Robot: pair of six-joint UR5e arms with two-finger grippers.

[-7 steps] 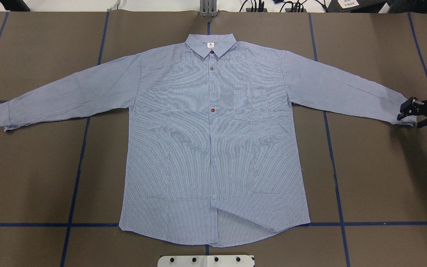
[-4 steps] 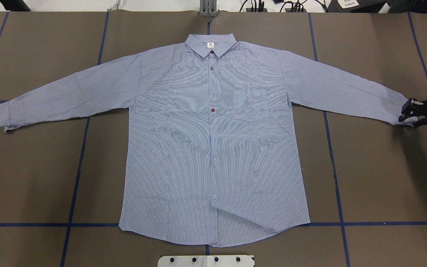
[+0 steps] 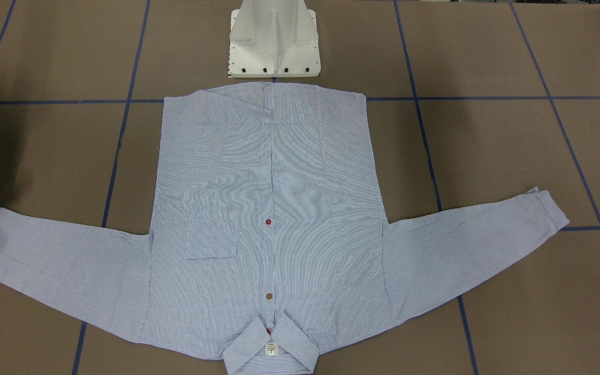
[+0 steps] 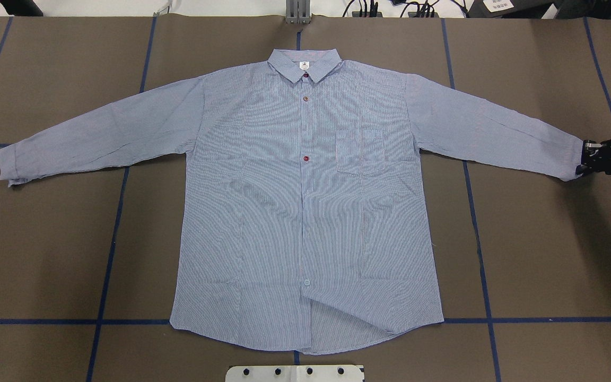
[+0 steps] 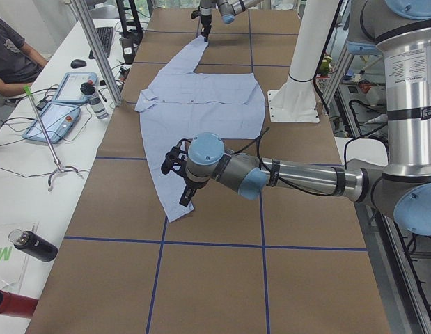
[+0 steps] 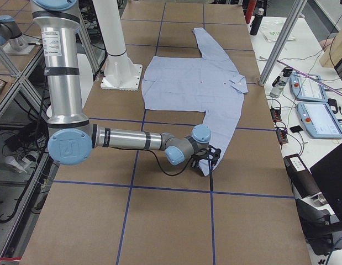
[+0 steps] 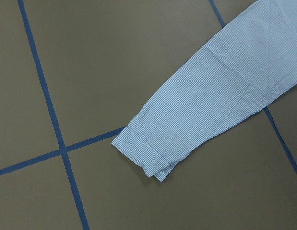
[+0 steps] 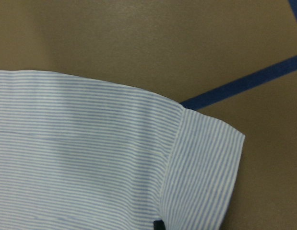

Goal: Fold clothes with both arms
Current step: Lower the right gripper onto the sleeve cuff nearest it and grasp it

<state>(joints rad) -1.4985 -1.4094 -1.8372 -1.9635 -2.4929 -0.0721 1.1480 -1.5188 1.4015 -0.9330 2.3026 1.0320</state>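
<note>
At the right cuff (image 8: 201, 167) of the shirt (image 4: 305, 212), our right gripper (image 4: 583, 158) sits low and looks pinched on the cuff's edge (only a dark sliver of it shows in its wrist view). Our left gripper (image 5: 183, 196) hangs above the left cuff (image 7: 146, 153), clear of the cloth; its jaws are wide open. The shirt lies flat on the brown table (image 4: 539, 254), buttoned, front up, sleeves spread wide. We judge this the first sleeve fold. Next, that cuff needs lifting and carrying inward over the chest.
</note>
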